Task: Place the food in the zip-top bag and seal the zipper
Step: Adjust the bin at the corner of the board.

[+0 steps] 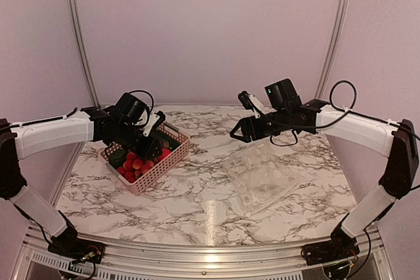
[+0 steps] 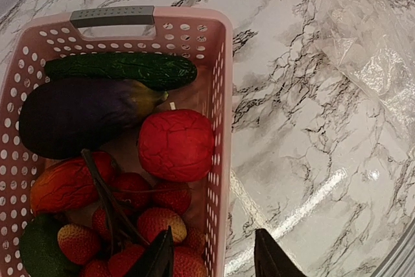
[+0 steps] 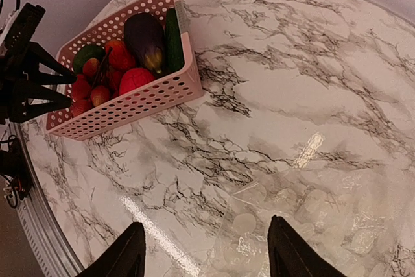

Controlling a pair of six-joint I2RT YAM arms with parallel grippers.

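The food lies in a pink lattice basket: a dark eggplant, a green cucumber, a big red piece, an orange-red piece and several strawberries. My left gripper is open above the basket's right wall, one finger over the strawberries, one over the table. In the top view it hovers over the basket. The zip-top bag lies flat and empty at centre right. My right gripper is open and empty above the bag's left corner. I cannot make out the zipper.
The table is white marble-patterned with a metal rail along the near edge. Walls close off the back and sides. In the right wrist view the basket sits far left with the left gripper beside it.
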